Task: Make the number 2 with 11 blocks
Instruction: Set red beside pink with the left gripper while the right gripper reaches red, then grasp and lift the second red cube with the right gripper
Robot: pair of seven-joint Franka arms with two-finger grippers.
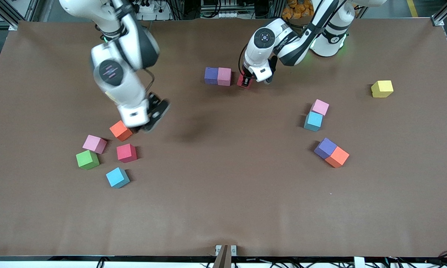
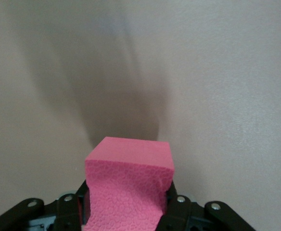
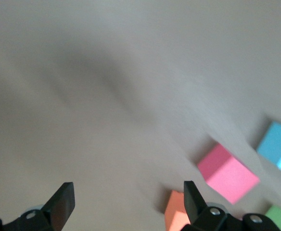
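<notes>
The red block (image 1: pixel 244 81) clamped in my left gripper (image 1: pixel 248 80) sits just beside the pink block (image 1: pixel 224 76) of the purple-pink pair, on that row's line. My right gripper (image 1: pixel 149 121), fingers apart, hangs over the orange block (image 1: pixel 120 130).

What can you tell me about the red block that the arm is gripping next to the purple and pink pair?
The red block is a small cube of matte, pebbly foam, pinkish red up close. The left gripper is shut on it, a black finger on each side. It sits low over the brown table, beside the pink block that adjoins a purple block, with a small gap. Whether it touches the table is unclear.
</notes>
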